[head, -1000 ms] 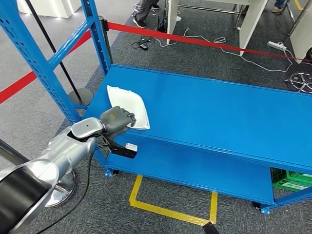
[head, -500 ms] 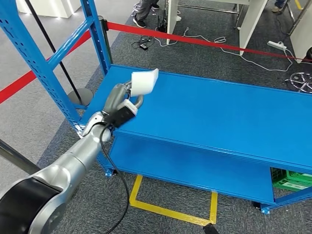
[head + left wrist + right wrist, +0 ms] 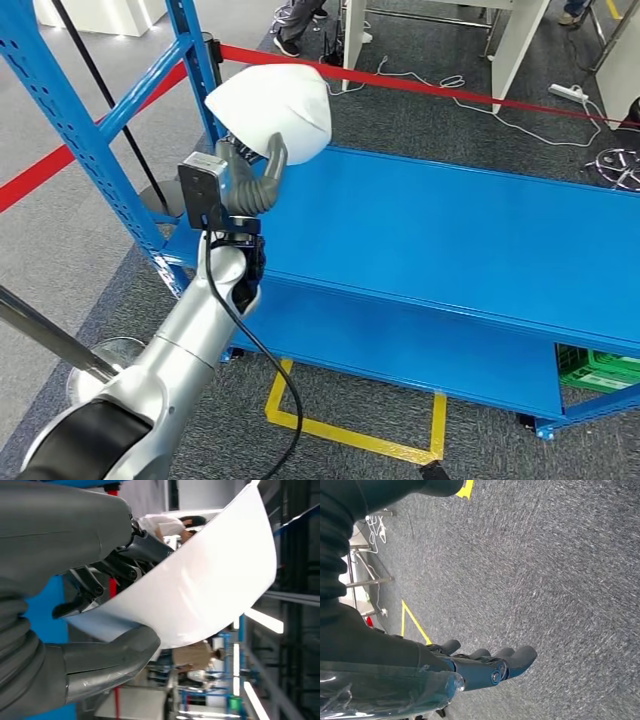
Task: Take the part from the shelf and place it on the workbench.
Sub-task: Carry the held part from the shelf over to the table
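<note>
Currently the left hand (image 3: pixel 253 180) is gripping the white part (image 3: pixel 275 110) and holding it up in the air, clear above the blue shelf (image 3: pixel 453 230), near the shelf's left upright (image 3: pixel 198 70). In the left wrist view the thick thumb (image 3: pixel 113 662) is pressing one face of the part (image 3: pixel 203 585) while the darker fingers (image 3: pixel 124 560) are backing the other face, so it's a pinch across a thin curved panel. Likely reason: the piece is thin and smooth, and clamping both faces is keeping it from sliding out while the arm is swinging. Lifting it high is probably giving clearance over the shelf edge before turning toward the workbench; no workbench is identifiable yet, so the placing step is still pending.

The right hand (image 3: pixel 486 667) is hanging down over grey carpet (image 3: pixel 565 555), holding nothing, fingers extended side by side and slightly apart.

Versus half a second ago: the part is sitting noticeably higher and closer to the camera, and the wrist is rotated so the camera box is facing us. A second ago the part was lying flat on the shelf with the hand resting on it.
</note>
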Robot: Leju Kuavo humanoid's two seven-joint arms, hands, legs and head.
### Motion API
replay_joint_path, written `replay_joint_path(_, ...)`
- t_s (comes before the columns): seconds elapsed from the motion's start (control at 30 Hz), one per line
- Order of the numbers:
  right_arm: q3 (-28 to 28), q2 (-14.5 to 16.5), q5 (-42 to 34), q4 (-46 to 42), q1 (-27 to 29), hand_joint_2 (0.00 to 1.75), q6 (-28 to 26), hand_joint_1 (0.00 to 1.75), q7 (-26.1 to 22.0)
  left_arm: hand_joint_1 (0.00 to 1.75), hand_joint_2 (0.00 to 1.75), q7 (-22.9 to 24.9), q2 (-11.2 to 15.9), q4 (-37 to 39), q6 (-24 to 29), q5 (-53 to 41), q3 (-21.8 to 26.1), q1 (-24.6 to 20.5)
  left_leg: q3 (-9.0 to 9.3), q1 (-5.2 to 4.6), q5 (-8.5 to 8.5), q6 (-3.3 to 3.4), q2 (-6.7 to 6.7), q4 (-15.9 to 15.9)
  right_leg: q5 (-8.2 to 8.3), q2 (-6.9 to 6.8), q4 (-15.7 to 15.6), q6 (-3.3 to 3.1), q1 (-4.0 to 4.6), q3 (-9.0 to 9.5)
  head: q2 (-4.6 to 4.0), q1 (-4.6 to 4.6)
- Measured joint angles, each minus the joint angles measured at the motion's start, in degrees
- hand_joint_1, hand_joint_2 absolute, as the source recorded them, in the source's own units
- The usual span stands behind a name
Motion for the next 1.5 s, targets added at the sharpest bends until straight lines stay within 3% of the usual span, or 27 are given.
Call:
replay_joint_path(0.2, -0.5, 0.1, -0.5, 0.0, 0.0, 1.75, -0.2, 0.0, 0.1, 1.75, 1.75, -1.4, -0.7, -7.2, 0.8, 1.4, -3.7, 3.6, -0.01, 0.0, 0.0, 0.0, 0.01, 0.0, 0.0, 0.03, 0.0, 0.0, 0.0, 0.0, 0.0, 0.01)
replay_joint_path(0.37, -0.8, 0.3, -1.4, 0.0, 0.1, 1.75, -0.7, 0.0, 0.1, 1.75, 1.75, -6.1, -0.9, -18.5, -0.8, 2.1, -7.4, 11.2, -0.02, 0.0, -0.05, 0.03, 0.01, 0.0, -0.02, 0.01, 0.0, 0.0, 0.0, -0.02, 0.0, 0.01)
replay_joint_path(0.67, -1.7, 0.6, -2.9, 0.0, 0.1, 1.75, -1.6, 0.0, 0.2, 1.75, 1.75, -6.2, -0.1, -29.1, 0.3, 3.9, -9.9, 17.1, -0.01, 0.0, -0.09, 0.03, 0.02, 0.0, -0.03, 0.03, 0.0, -0.02, 0.0, -0.02, 0.0, -0.01)
replay_joint_path(0.8, -3.2, 1.0, -5.7, 0.0, 0.2, 1.75, -5.1, 0.0, -1.5, 1.75, 1.75, -6.2, 1.8, -32.7, -3.7, 3.0, -11.7, 22.0, -0.01, 0.0, -0.09, 0.03, 0.02, 0.0, -0.04, 0.03, 0.0, -0.02, 0.01, -0.01, 0.0, 0.01)
replay_joint_path(0.93, -4.5, 1.2, -6.8, 0.0, 0.4, 1.75, -9.9, 0.0, -9.4, 1.75, 1.75, -6.2, 4.5, -37.0, -11.1, -0.1, -13.7, 28.3, -0.03, 0.0, -0.14, 0.05, 0.04, 0.0, -0.08, 0.06, 0.0, -0.01, 0.0, -0.05, 0.0, 0.01)
replay_joint_path(1.07, -4.9, 1.2, -7.0, 0.0, 0.5, 1.75, -8.8, 0.0, -13.4, 1.75, 1.75, -6.2, 6.0, -41.7, -19.1, -0.1, -13.4, 33.3, -0.04, 0.0, -0.18, 0.03, 0.03, 0.0, -0.14, 0.04, 0.0, -0.01, 0.0, -0.06, 0.0, 0.01)
replay_joint_path(1.2, -5.4, 1.2, -8.1, 0.0, 0.6, 1.75, -7.6, 0.0, -17.0, 1.75, 1.75, -6.2, 6.6, -44.1, -20.9, -1.7, -12.8, 36.3, -0.04, 0.0, -0.19, 0.02, 0.03, 0.0, -0.14, 0.05, 0.0, -0.01, 0.01, -0.06, 0.0, 0.0)
replay_joint_path(1.4, -6.4, 1.2, -9.5, 0.0, 0.7, 1.75, -5.3, 0.0, -17.1, 1.75, 1.75, -6.2, 6.8, -45.5, -25.2, -1.6, -12.2, 38.7, -0.03, 0.0, -0.18, 0.02, 0.03, 0.0, -0.12, 0.04, 0.0, -0.02, 0.0, -0.05, 0.0, 0.01)
replay_joint_path(1.5, -7.4, 1.2, -10.9, -0.1, 0.7, 1.75, -4.3, 0.0, -19.3, 1.75, 1.75, -6.2, 6.9, -45.5, -26.2, -1.9, -11.9, 39.1, -0.03, 0.0, -0.18, 0.02, 0.03, 0.0, -0.11, 0.04, 0.0, -0.02, 0.0, -0.05, 0.0, 0.01)
